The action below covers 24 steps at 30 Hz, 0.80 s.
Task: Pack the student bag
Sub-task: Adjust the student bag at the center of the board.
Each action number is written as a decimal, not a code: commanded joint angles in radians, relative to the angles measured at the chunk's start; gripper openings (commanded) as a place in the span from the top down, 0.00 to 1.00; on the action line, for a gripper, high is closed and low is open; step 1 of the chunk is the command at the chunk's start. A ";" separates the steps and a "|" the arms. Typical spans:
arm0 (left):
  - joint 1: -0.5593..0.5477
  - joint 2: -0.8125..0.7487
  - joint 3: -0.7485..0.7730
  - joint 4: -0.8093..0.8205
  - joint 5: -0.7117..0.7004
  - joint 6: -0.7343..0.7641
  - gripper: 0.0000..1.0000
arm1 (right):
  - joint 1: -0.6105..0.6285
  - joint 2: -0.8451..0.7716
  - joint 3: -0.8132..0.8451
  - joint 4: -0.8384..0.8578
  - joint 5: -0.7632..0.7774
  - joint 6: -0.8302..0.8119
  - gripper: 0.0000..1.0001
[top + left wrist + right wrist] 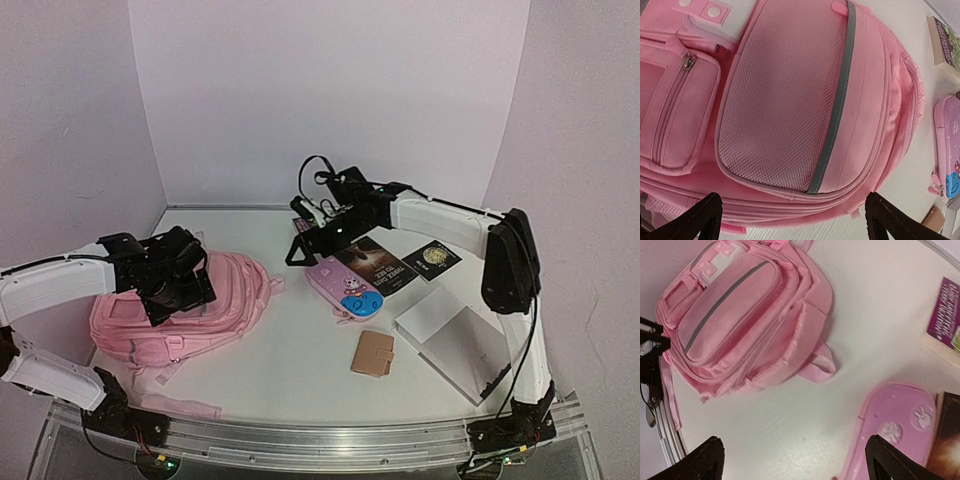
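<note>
The left gripper (pixel 792 212), jaws wide, hangs over the student bag (pixel 225 300), probably to open it; the right gripper (pixel 793 452), equally wide, hovers near the pink case (pixel 345 288) at the bag's three o'clock.

From my screens I count one large soft pink fabric backpack (pixel 240 297), the only bag on the single white tabletop (pixel 300 340). There is one small pink oval case with a blue cartoon patch (pixel 345 290). Books come to two: one dark-covered book (pixel 378 265) and one purple-covered book (pixel 946 315). I make out one small black square card with a gold emblem (pixel 436 258), one tan wallet-like folder (pixel 373 353) and one flat white box (pixel 450 340). The robot arms number two, the left arm (pixel 50 285) and the right arm (pixel 440 222), so two pincers as well, the left pincer (pixel 792 215) and the right pincer (pixel 792 455), each with two black fingers
</note>
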 commanded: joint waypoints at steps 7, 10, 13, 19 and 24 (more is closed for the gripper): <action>-0.126 0.007 -0.036 -0.141 -0.064 -0.300 0.00 | 0.096 0.286 0.323 0.019 0.022 0.141 0.02; -0.148 0.029 -0.048 -0.161 -0.059 -0.366 0.00 | 0.100 0.328 0.354 0.043 0.041 0.167 0.02; -0.153 0.016 -0.080 -0.151 -0.048 -0.407 0.00 | 0.103 0.361 0.356 0.074 0.069 0.179 0.02; -0.153 -0.084 -0.182 -0.098 -0.052 -0.469 0.00 | 0.102 0.375 0.307 0.082 0.058 0.183 0.27; -0.152 -0.152 -0.252 -0.076 -0.061 -0.500 0.00 | 0.103 0.339 0.221 0.089 0.033 0.165 0.56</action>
